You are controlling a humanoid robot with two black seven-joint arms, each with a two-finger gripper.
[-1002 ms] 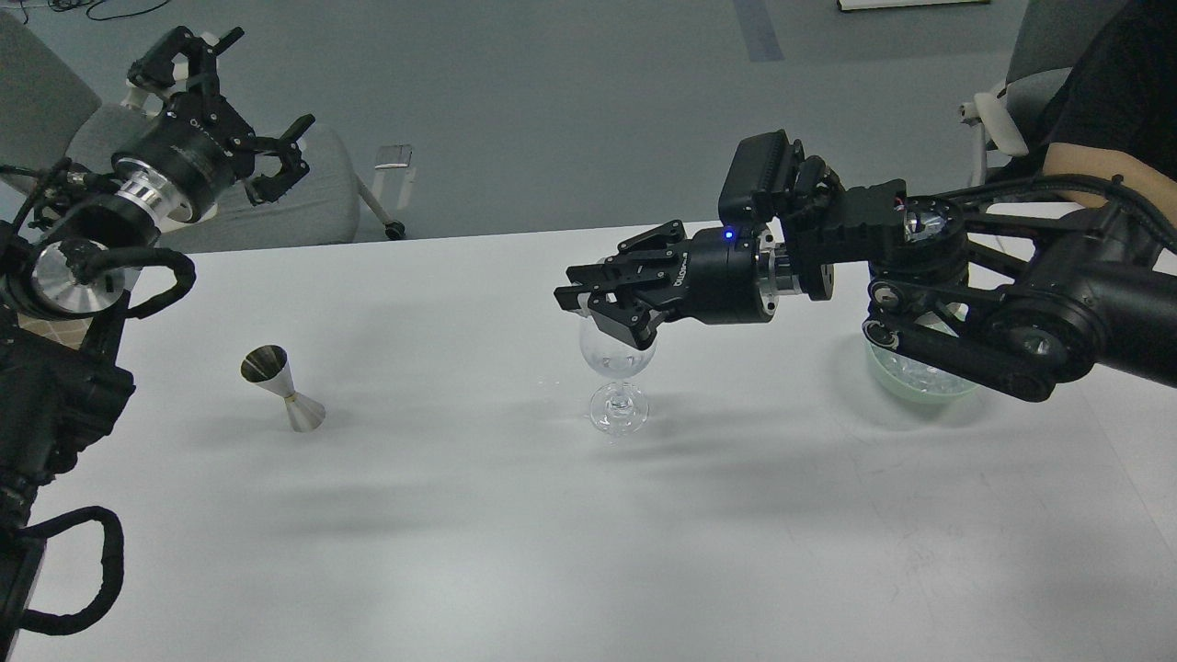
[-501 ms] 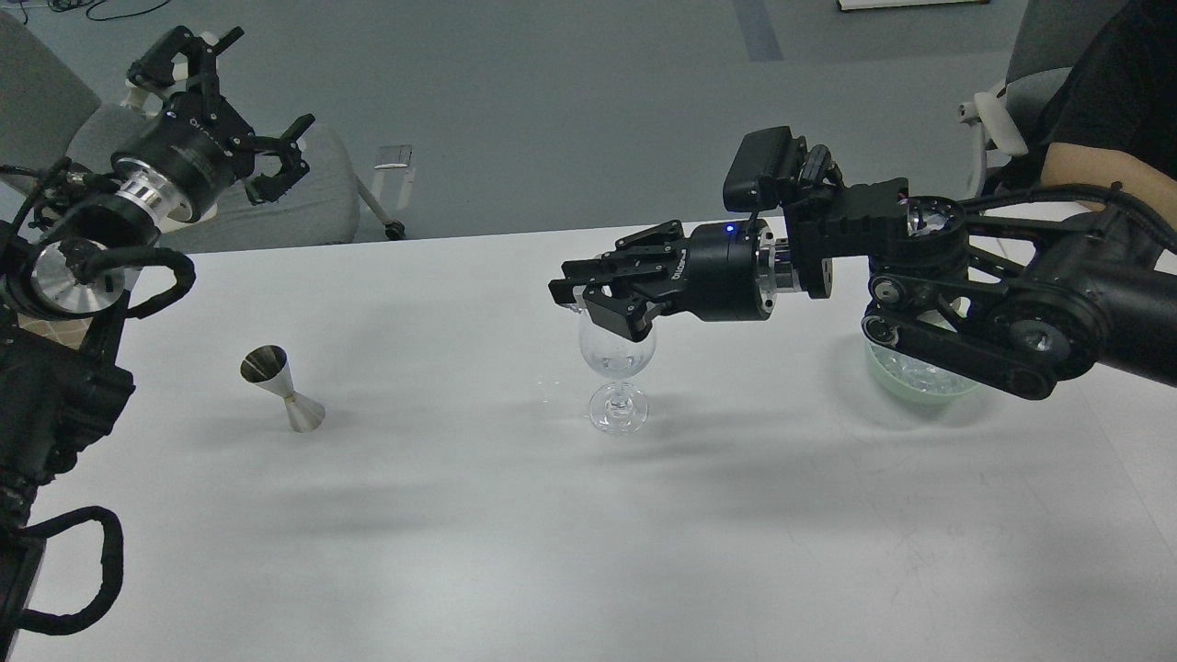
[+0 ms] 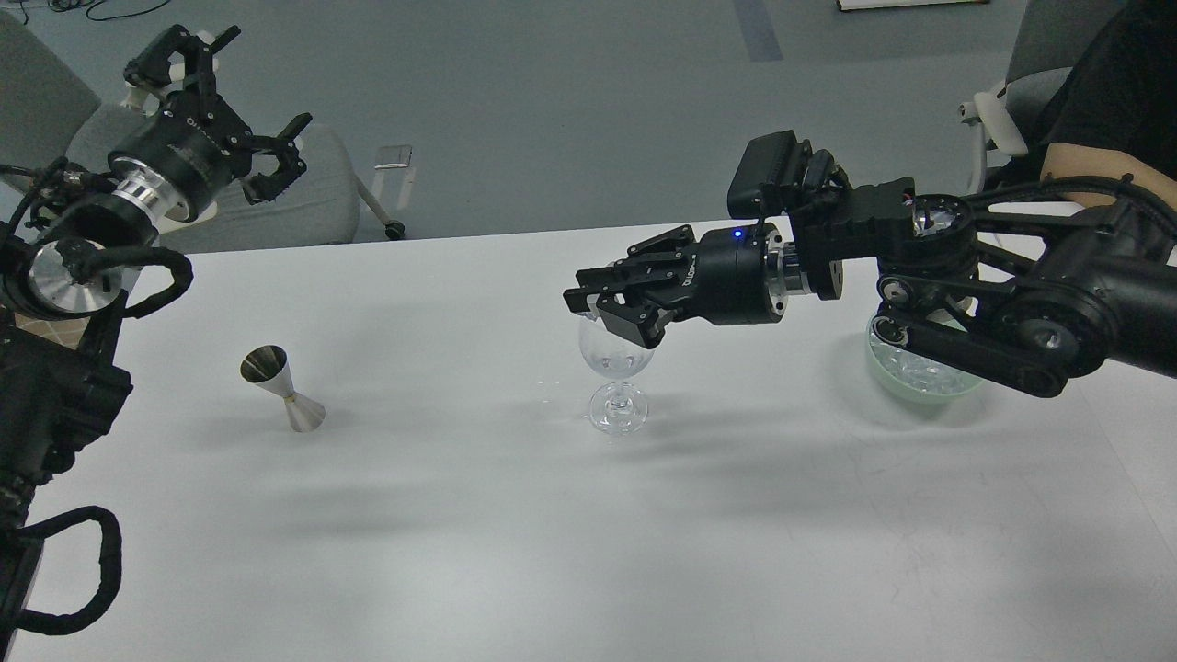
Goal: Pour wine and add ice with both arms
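A clear wine glass (image 3: 618, 360) stands upright at the middle of the white table (image 3: 570, 533). My right gripper (image 3: 579, 299) hovers just above the glass's rim. Its fingers are closed together, with a small clear glint that looks like an ice cube at the tips. More ice (image 3: 915, 370) lies in a pale green bowl (image 3: 924, 388) at the right, partly hidden by my right arm. My left gripper (image 3: 257, 92) is open and empty, raised high at the far left, beyond the table's far edge. No bottle is in view.
A steel jigger (image 3: 280, 386) stands tilted on the table at the left. A grey chair (image 3: 313, 198) sits behind the far left edge. A person's bare forearm (image 3: 1103, 175) and another chair (image 3: 1002, 110) are at the far right.
My right gripper first edged left and up over the glass, then moved a little right and down. The left arm has barely moved.
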